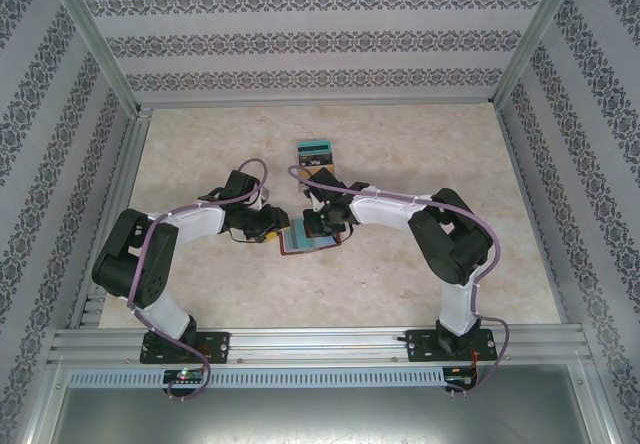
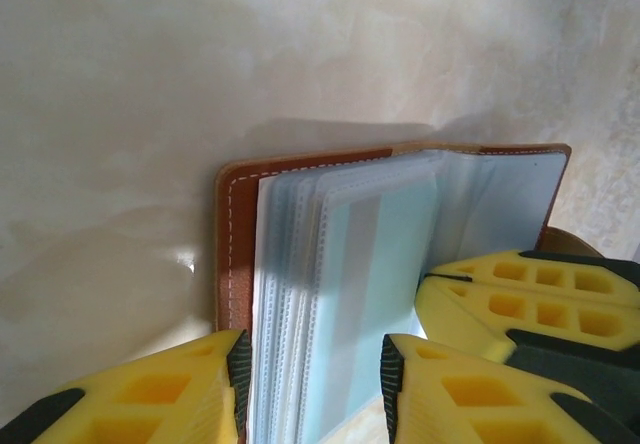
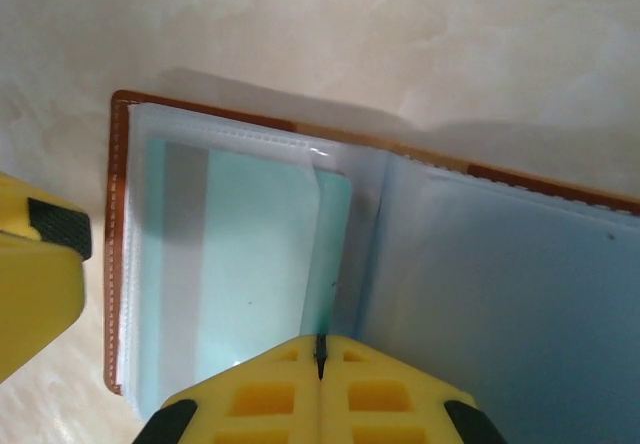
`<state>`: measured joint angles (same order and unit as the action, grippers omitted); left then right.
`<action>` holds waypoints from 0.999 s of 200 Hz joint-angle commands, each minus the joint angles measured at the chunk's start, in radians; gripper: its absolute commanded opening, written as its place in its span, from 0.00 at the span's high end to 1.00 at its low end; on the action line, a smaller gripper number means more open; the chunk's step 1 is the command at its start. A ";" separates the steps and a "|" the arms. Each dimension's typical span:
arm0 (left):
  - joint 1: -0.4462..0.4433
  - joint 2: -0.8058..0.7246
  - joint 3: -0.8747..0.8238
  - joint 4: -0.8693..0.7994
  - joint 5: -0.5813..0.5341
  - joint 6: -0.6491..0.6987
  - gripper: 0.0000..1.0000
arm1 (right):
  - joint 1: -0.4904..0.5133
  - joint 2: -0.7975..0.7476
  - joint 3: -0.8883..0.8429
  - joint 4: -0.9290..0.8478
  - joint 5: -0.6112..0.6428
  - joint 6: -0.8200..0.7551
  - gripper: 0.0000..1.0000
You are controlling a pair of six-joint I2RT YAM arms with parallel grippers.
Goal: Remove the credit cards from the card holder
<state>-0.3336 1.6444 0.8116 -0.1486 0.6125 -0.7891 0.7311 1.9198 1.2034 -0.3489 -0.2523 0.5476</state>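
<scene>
The brown card holder (image 1: 303,238) lies open on the bench (image 1: 200,154), near the middle, between the two arms. The left end effector (image 2: 312,369) is at its left half with fingers spread and the near edge of the clear sleeve pages (image 2: 290,264) between them; I cannot tell whether they press on it. A teal credit card (image 3: 250,264) with a grey stripe sits in the top sleeve. The right end effector (image 3: 320,352) is pressed together, tips at the sleeve by the spine. Farther back lies a small stepped stack with a teal top (image 1: 318,152).
</scene>
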 commanded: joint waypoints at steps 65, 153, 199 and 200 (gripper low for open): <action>0.003 -0.018 -0.034 0.099 0.066 -0.039 0.61 | 0.019 0.048 0.021 -0.052 0.027 -0.025 0.98; 0.000 -0.108 -0.042 0.088 -0.002 -0.037 0.61 | 0.021 0.048 0.022 -0.049 0.024 -0.021 0.98; -0.019 -0.047 -0.033 0.143 0.050 -0.055 0.60 | 0.021 0.051 0.025 -0.050 0.022 -0.021 0.98; -0.019 -0.046 -0.033 0.143 0.052 -0.057 0.60 | 0.021 0.051 0.025 -0.050 0.023 -0.021 0.98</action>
<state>-0.3386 1.5635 0.7799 -0.0601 0.6266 -0.8276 0.7380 1.9404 1.2186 -0.3592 -0.2489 0.5423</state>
